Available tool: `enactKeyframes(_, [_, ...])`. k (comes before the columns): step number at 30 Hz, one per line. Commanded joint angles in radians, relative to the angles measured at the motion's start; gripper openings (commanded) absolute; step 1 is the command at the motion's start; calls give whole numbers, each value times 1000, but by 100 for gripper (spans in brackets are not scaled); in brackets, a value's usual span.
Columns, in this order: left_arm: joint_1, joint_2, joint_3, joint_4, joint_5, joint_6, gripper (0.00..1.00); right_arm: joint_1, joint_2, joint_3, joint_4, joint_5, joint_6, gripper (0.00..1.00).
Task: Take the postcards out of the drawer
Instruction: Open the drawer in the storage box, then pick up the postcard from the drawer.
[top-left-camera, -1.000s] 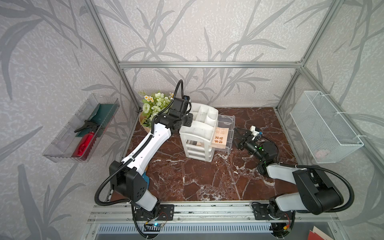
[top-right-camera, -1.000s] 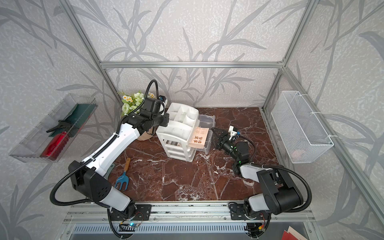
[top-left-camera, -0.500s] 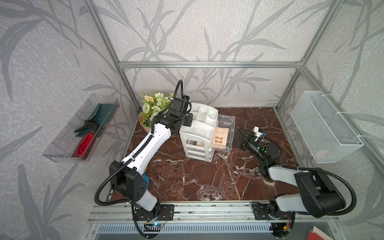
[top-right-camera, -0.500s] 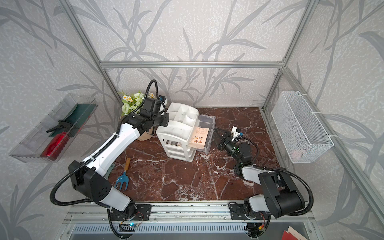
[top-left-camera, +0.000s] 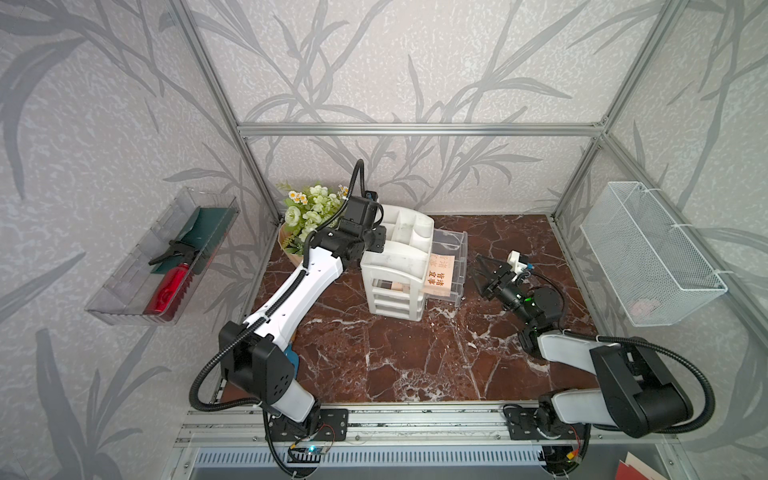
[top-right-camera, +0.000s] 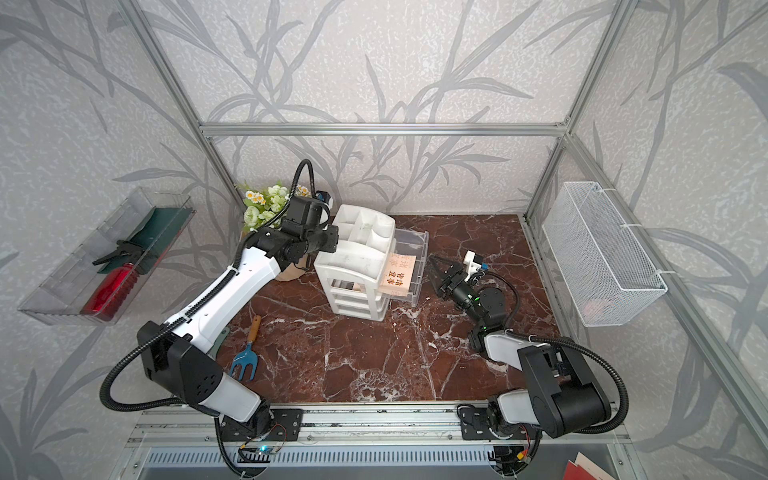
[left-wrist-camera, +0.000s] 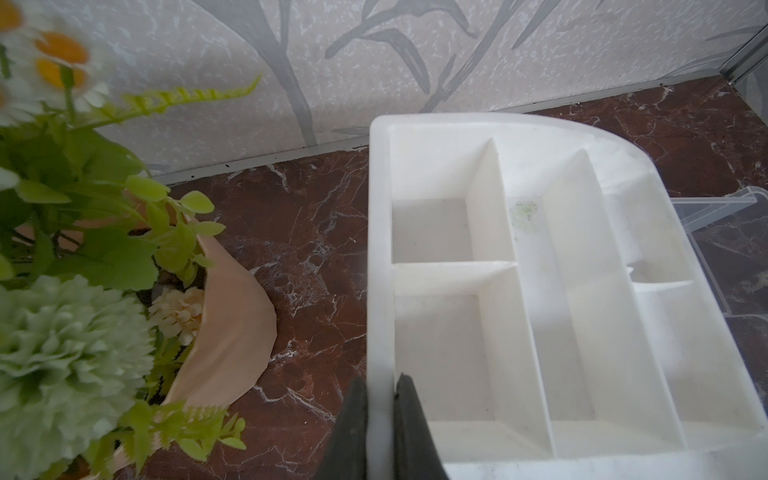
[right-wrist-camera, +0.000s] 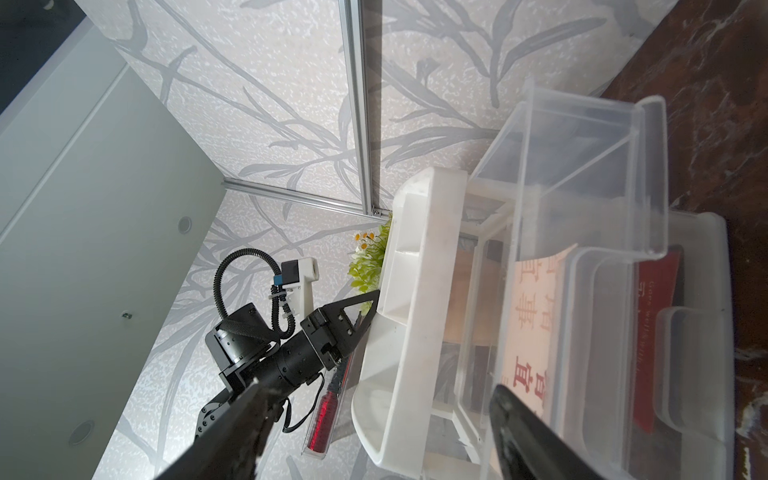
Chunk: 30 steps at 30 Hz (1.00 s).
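In both top views the white organiser (top-left-camera: 397, 266) (top-right-camera: 353, 266) stands at the back of the marble floor. Its see-through drawer (top-left-camera: 453, 245) (top-right-camera: 413, 247) is pulled out to the right. A beige postcard (top-left-camera: 439, 277) (top-right-camera: 397, 274) with dark red characters leans inside it. The right wrist view shows that beige postcard (right-wrist-camera: 532, 324) and a red one (right-wrist-camera: 656, 332) through the clear plastic. My right gripper (top-left-camera: 478, 272) (top-right-camera: 433, 272) (right-wrist-camera: 378, 399) is open, just right of the drawer front and holding nothing. My left gripper (top-left-camera: 380, 241) (left-wrist-camera: 380, 380) is shut on the organiser's rim (left-wrist-camera: 380, 249).
A flower pot (top-left-camera: 311, 212) stands left of the organiser, behind my left arm. A clear tray (top-left-camera: 124, 307) with a red bottle hangs on the left wall. A white wire basket (top-left-camera: 648, 253) hangs on the right wall. A blue garden fork (top-right-camera: 247, 357) lies front left.
My right arm has shifted slightly while its open gripper stays beside the drawer front. The left arm has not moved, but the organiser and cards have shifted slightly.
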Motion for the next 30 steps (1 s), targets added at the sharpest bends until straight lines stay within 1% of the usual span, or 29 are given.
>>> enactKeyframes(1, [13,16,-59,-160,-63,-34,0,-4,-1,31,-20,-48,-68,82])
enactKeyframes(3, [13,8,-71,-151,-69,-44,0,-4,-23,51,-94,-74,-113,81])
enactKeyframes(5, [12,1,-85,-143,-78,-53,0,-4,-63,76,-208,-98,-175,81])
enactKeyframes(8, [13,-5,-85,-157,-116,-76,0,-3,-164,128,-450,-114,-311,81])
enactKeyframes(10, [13,-9,-85,-168,-141,-89,0,-3,-257,188,-699,-107,-435,81])
enactKeyframes(13, [13,-15,-92,-176,-170,-109,0,2,-374,298,-1065,-47,-635,84])
enactKeyframes(16, [13,-25,-108,-176,-182,-138,0,2,-426,419,-1360,23,-792,86])
enactKeyframes(19, [12,-34,-121,-179,-188,-164,0,2,-422,497,-1505,37,-866,86])
enactKeyframes(23, [12,-55,-136,-192,-220,-199,0,8,-377,560,-1575,4,-885,84])
enactKeyframes(25, [12,-72,-152,-191,-235,-212,0,28,-354,590,-1600,0,-888,82])
enactKeyframes(27, [12,-91,-169,-187,-249,-226,0,71,-335,637,-1651,34,-938,81])
enactKeyframes(30, [13,-122,-197,-179,-264,-247,0,150,-293,734,-1769,127,-987,81])
